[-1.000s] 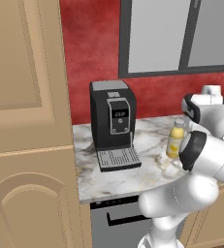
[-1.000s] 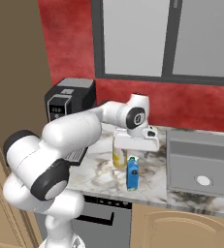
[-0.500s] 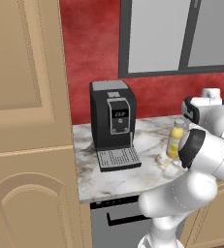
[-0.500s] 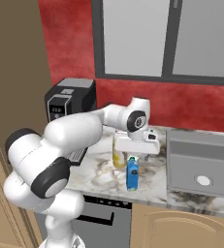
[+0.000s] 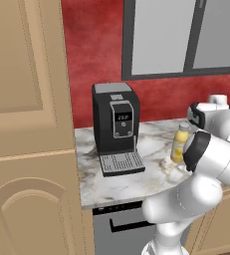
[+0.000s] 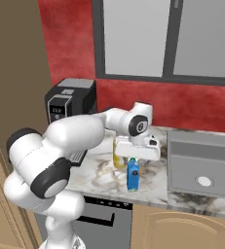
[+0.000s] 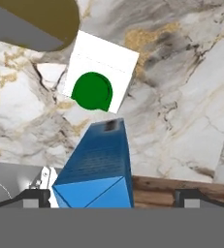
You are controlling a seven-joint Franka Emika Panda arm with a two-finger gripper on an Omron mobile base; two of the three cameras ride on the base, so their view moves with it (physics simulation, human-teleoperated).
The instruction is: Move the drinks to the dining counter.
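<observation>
A slim blue carton (image 6: 132, 175) stands on the marble worktop (image 6: 99, 177) near its front edge. My gripper (image 6: 132, 159) hangs just above it, pointing down. In the hand view the blue carton (image 7: 96, 169) rises between my open gripper (image 7: 112, 196), one dark fingertip (image 7: 33, 196) on each side and not touching it. Just beyond it stands the green-and-white carton (image 7: 101, 72). The yellow bottle (image 6: 119, 159) stands behind my hand and shows beside my arm as the yellow bottle (image 5: 178, 144). The dining counter is out of view.
A black coffee machine (image 5: 115, 124) stands at the left of the worktop against the red wall. A grey sink (image 6: 201, 165) lies to the right of the cartons. A tall tan cabinet (image 5: 22, 124) bounds the left side. The worktop's front edge is close to the blue carton.
The hand has come down and slightly right, closer over the blue carton. Its jaws stay open. The drinks have not moved.
</observation>
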